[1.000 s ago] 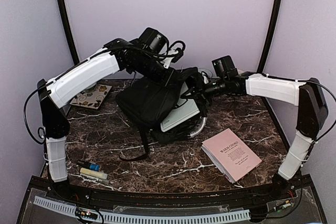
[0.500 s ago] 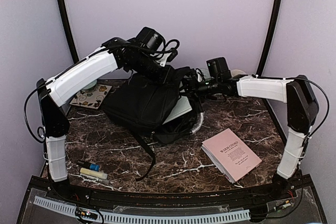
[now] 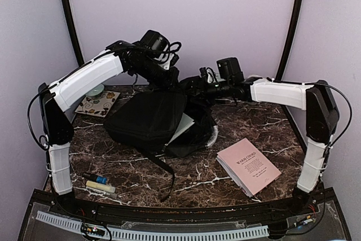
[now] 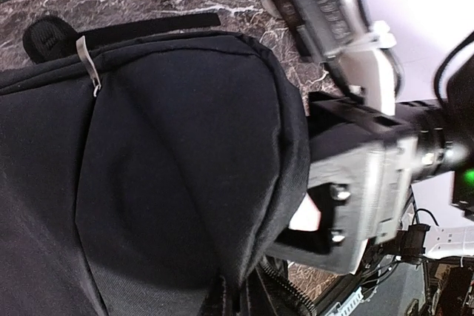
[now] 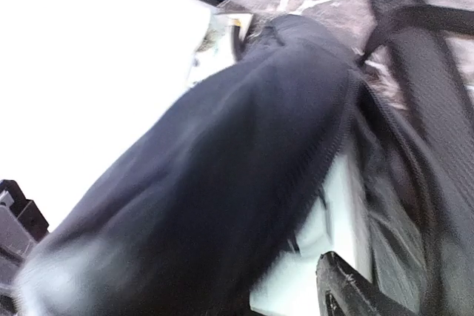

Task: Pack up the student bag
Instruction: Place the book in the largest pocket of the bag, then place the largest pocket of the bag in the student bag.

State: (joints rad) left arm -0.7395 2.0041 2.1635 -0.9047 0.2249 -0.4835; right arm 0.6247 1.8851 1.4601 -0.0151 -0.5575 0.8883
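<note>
The student bag (image 3: 148,118), black and soft, lies at the table's middle with its strap (image 3: 167,169) trailing toward the front. My left gripper (image 3: 170,80) is shut on the bag's top flap (image 4: 185,153) and holds it raised at the far edge. A white flat thing (image 3: 182,126) shows inside the open mouth. My right gripper (image 3: 193,85) sits at that mouth, right of the left one. In the right wrist view one finger (image 5: 355,290) stands far to the side by the white thing (image 5: 337,205). The other finger shows at the left edge.
A pink booklet (image 3: 248,165) lies at the front right. Two markers (image 3: 99,183) lie at the front left. A patterned card (image 3: 97,104) and a pale bowl (image 3: 96,90) sit at the back left. A grey curved handle (image 3: 214,136) pokes out of the bag's right side.
The bag has sunk and shifted left, covering more of the white thing. My right arm reached further left and its jaws opened. The strap has slid toward the front.
</note>
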